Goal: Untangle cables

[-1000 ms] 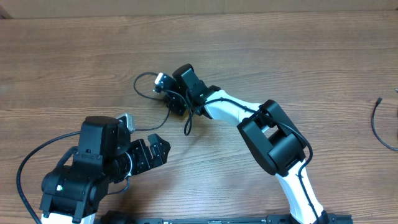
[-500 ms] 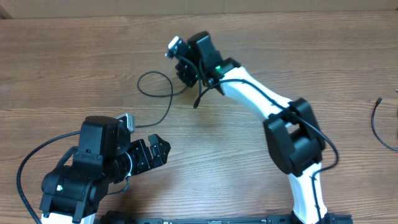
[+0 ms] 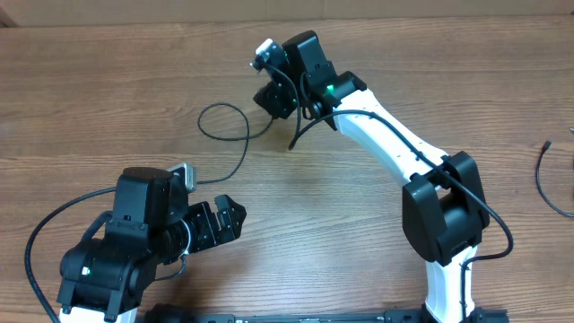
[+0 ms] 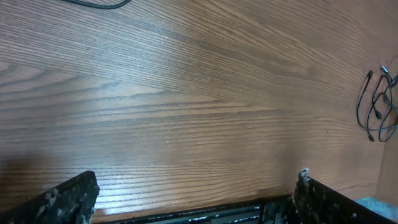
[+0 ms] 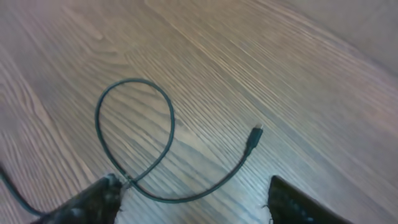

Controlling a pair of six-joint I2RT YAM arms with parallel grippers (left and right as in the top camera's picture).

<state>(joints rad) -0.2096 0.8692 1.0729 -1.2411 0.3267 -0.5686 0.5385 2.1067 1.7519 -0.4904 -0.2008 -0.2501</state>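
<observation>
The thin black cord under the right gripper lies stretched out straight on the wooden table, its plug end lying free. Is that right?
Not straight. In the right wrist view the cord curls into one loop on the wooden table under the open right gripper. Its plug end does lie free.

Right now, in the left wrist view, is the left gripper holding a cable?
No, the left gripper stands open, with only tabletop inside.
</observation>
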